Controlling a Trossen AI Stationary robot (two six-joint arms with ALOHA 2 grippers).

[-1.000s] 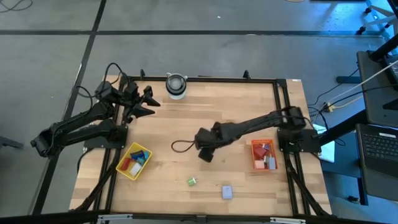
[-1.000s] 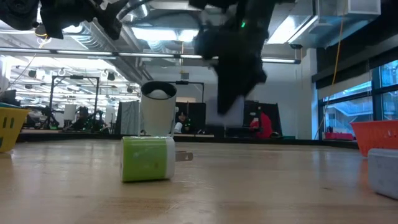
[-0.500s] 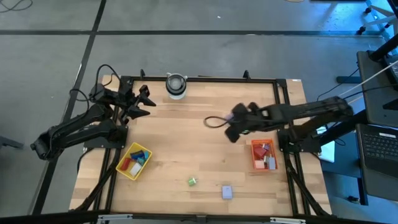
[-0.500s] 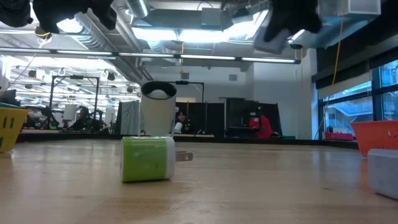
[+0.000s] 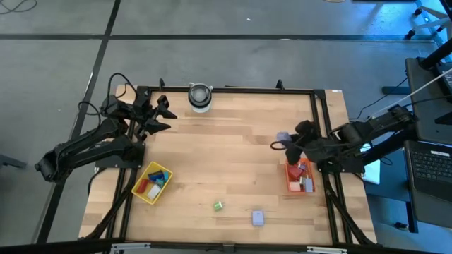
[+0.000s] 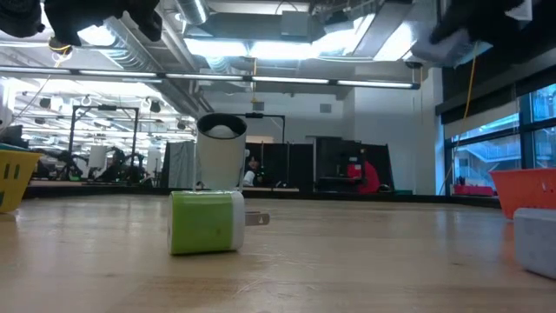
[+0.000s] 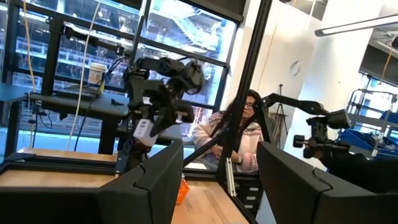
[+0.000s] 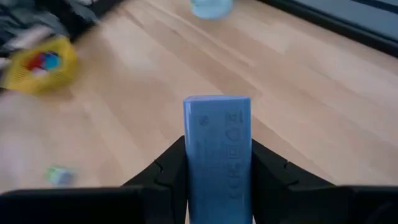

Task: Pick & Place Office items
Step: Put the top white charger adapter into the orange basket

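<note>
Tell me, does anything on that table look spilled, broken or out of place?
Nothing looks damaged or spilled. Two items lie loose on the wood outside the trays: a green block and a lavender block. The right gripper holds a blue block near the red tray.

Counter centre: bare wood, free passage btwn both arms. Obstacles:
- Far edge: white cylinder, upright.
- Left side: yellow tray, near left rail; left end effector held above far-left corner, fingers apart.
- Right side: red tray against right rail; right end effector above its far end, clamped on blue block.
- Near edge: green block & lavender block, apart, open wood btwn them.
</note>
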